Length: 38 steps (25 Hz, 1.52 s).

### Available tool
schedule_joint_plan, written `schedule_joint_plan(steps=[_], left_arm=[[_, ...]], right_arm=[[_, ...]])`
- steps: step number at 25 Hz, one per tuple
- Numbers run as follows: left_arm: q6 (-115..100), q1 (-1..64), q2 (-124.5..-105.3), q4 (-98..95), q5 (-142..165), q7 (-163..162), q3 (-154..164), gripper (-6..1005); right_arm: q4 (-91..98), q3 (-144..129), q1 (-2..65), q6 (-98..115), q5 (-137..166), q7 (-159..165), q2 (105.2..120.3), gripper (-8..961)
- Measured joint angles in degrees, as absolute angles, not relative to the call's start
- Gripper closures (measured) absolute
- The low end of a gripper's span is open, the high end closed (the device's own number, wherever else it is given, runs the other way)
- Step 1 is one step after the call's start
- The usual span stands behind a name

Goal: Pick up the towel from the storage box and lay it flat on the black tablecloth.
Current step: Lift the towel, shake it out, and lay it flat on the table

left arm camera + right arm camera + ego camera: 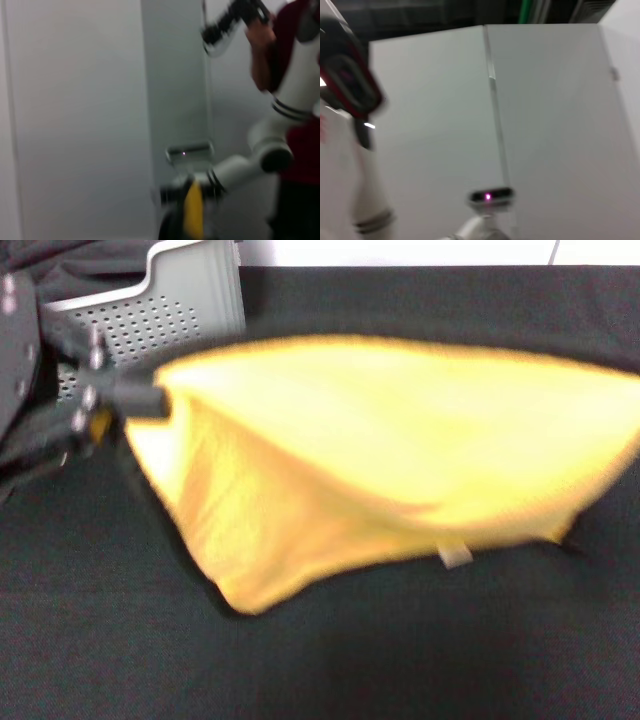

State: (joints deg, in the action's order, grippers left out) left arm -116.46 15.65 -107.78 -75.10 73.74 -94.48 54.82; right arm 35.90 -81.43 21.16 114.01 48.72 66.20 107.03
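Note:
The orange-yellow towel (380, 450) hangs spread wide in the air above the black tablecloth (330, 650), with its lower edge sagging and a small white tag (455, 556) at the bottom. My left gripper (150, 400) is shut on the towel's left corner, near the storage box (190, 300) at the back left. The towel's right end runs off the head view's right edge. In the left wrist view my right gripper (176, 199) shows far off, shut on a yellow strip of the towel (193, 212). The right wrist view shows only walls and part of an arm.
The light grey storage box with rows of holes stands at the table's back left corner. A person in dark red (295, 100) stands behind the robot's arm in the left wrist view. White walls surround the table.

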Motion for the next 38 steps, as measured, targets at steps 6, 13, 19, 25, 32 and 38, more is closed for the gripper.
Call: schedule_joint_plan(steps=[6,13,19,25,32,38], left_arm=[[-116.58,15.14,-102.61,-73.06,75.06,-95.44,62.68,968],[-115.79,22.13,-106.25,-62.46,92.82,-94.55,50.35,968],[-104.44,30.86,-111.00,-56.42,118.72,-92.68,41.45,967],[-91.41,36.03,-116.02,-53.66,137.69,-93.53,42.88,967],[-80.87,38.34,-118.53,-52.15,143.38,-95.43,42.88,966],[-76.37,38.74,-119.06,-52.07,144.45,-97.13,45.50,966]], right_arm=[[42.98,-72.65,14.68,122.28,55.74,76.08,109.85,909],[35.79,-66.79,18.81,110.72,69.65,70.26,114.32,897],[25.55,-66.96,27.95,91.73,75.10,64.98,115.60,886],[21.75,-67.70,33.83,75.35,76.76,63.39,116.00,875],[21.67,-69.49,37.02,68.51,78.14,63.96,115.48,863],[21.51,-71.14,38.72,62.56,81.36,64.51,115.98,852]])
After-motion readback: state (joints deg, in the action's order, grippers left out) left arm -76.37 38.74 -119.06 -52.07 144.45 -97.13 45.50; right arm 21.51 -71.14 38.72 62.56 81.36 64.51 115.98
